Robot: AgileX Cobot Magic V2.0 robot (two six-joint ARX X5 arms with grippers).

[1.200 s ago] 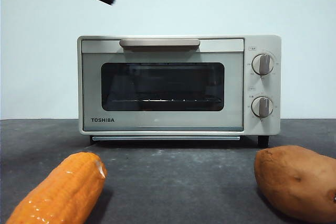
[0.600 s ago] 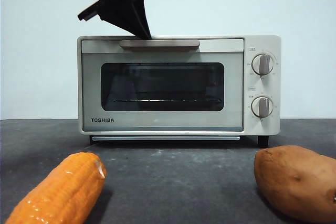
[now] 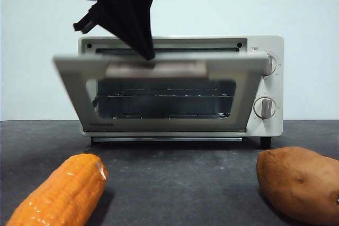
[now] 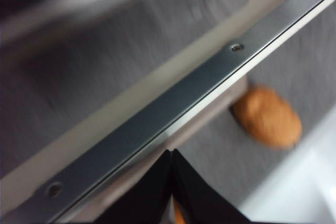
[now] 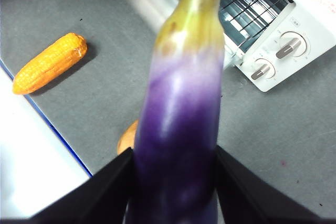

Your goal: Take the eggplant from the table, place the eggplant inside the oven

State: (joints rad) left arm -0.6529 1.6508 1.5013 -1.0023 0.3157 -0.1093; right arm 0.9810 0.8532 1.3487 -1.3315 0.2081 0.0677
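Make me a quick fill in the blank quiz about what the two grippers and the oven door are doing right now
1. The right gripper is shut on the ____.
2. The left gripper is at the oven door's ____.
3. The oven door is partly ____.
4. On the table lie a sweet potato and an orange ____.

Missing words: eggplant; handle; open; corn cob

Oven (image 3: 262, 86) behind; corn (image 3: 58, 194) front left, sweet potato (image 3: 299, 181) front right.
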